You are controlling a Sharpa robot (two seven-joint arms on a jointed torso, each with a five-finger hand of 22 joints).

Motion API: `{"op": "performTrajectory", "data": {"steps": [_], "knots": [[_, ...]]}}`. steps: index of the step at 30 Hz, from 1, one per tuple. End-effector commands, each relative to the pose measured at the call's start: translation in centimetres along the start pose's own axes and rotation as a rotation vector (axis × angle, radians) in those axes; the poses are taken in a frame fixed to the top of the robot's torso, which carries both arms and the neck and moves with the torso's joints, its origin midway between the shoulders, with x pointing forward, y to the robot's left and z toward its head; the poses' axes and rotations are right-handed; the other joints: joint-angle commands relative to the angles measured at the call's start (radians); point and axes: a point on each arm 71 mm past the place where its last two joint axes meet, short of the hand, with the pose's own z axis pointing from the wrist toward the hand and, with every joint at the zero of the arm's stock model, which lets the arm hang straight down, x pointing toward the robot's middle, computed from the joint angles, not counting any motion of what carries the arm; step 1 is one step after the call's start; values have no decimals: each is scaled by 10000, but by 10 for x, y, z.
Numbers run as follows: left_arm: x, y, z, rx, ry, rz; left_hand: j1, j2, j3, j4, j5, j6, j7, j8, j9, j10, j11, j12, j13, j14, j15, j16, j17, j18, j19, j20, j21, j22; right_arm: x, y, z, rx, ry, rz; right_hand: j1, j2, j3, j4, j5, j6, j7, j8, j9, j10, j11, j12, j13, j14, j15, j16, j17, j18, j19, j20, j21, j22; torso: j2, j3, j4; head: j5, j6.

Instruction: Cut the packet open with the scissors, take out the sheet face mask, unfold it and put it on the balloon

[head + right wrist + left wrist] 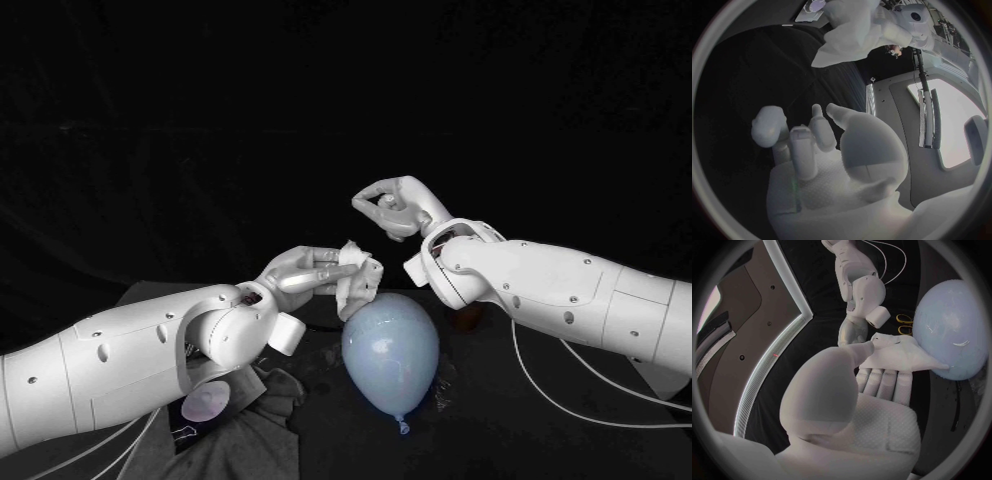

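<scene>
Head view: crumpled white face mask (358,282) in left hand (306,272)

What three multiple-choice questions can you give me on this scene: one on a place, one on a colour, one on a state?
1. Where is the sheet mask?
A. flat on the table
B. in the left hand, right by the balloon
C. inside the packet

2. What colour is the balloon?
A. red
B. black
C. pale blue

3. What is the right hand doing?
A. holding nothing, raised
B. gripping scissors
C. pressing the balloon

Answers:
1 B: the left hand holds the white mask at the balloon's far end.
2 C: the head view shows it pale blue.
3 A: the right hand has nothing in its fingers and is apart from the balloon.
</scene>
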Motion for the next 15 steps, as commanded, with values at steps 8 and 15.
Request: {"op": "performTrajectory", "data": {"steps": [8,15], "knots": [[-19,-11,-2,1409,-266,-2053,-987,144,-272,600,24,-3,371,162,56,91,-38,-37,-8,-97,22,-165,-37,186,156,55,-11,-94,-32,-7,-25,175,-1558,1872,995,-214,330,-69,11,79,133,-141,-142,-2769,73,-6504,-6177,-2874,80,-4431,-4902,847,-2500,53,-5876,-1998,1,-1,-31,21,-48],[-27,-16,-8,1910,-476,-2902,-2489,-125,-1453,1905,22,-368,413,62,34,-138,-5,-42,-3,-173,60,-262,-37,174,205,71,-239,-135,-35,-15,-54,644,-1530,2646,1364,-382,460,-538,40,329,147,-319,-219,-2085,115,-8591,-8539,-3395,138,-5877,-6134,820,-2350,102,-6514,-2677,-4,9,-15,109,-195]]}}
